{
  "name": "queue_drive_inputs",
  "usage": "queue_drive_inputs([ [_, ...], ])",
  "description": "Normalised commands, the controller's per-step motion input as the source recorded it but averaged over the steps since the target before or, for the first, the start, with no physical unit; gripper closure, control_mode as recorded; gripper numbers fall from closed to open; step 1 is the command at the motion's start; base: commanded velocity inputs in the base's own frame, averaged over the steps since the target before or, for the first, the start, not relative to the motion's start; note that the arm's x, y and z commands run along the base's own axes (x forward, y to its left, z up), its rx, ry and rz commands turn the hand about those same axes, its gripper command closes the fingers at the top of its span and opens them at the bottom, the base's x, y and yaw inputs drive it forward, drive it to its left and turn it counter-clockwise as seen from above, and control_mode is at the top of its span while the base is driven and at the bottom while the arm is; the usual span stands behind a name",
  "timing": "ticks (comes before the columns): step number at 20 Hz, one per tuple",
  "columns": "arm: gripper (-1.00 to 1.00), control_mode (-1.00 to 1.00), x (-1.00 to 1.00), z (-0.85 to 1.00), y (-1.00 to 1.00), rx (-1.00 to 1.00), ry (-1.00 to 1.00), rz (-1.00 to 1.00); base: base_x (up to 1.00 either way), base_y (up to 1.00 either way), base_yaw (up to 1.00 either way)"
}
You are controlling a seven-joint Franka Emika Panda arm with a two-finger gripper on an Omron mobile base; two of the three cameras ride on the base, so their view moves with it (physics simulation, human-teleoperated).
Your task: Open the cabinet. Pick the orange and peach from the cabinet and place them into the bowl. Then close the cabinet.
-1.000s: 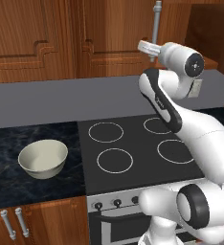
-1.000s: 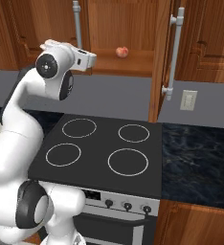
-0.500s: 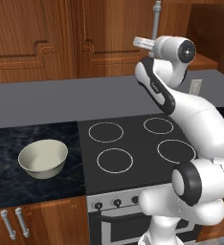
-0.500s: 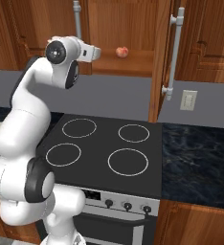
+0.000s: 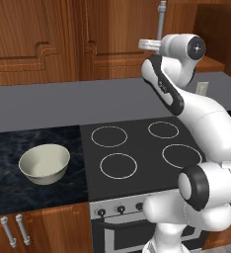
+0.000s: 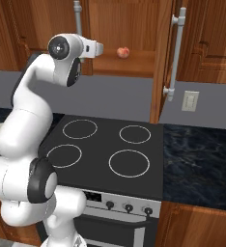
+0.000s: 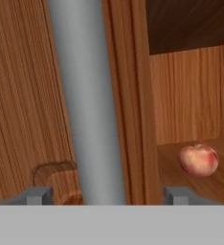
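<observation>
Reddish-brown wooden wall cabinet [image 6: 134, 34] stands part open above the stove. My hand [image 7: 104, 195] is spread wide around the left door's long vertical silver bar handle [image 7: 87, 100], not gripping. Beyond it, right, the pinkish-red peach [image 7: 199, 160] rests on the wooden shelf [image 7: 214, 182].

The robot arm [image 5: 206, 123] is made of fat, smooth white parts. Dark grey rings are seen at its joints, and a round dark cap with a small pale dot is set at its top.
</observation>
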Motion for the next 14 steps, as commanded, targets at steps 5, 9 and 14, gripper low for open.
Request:
queue_drive_inputs([
  [5, 1.0, -1.0, 0.07, -0.02, 0.0, 0.0, 0.0, 0.0, 0.0, 0.0, 0.0],
  [9, 1.0, -1.0, 0.0, 0.0, 0.0, 0.0, 0.0, 0.0, 0.0, 0.0, 0.0],
  [14, 1.0, -1.0, -0.23, 0.01, 0.02, 0.0, 0.0, 0.0, 0.0, 0.0, 0.0],
])
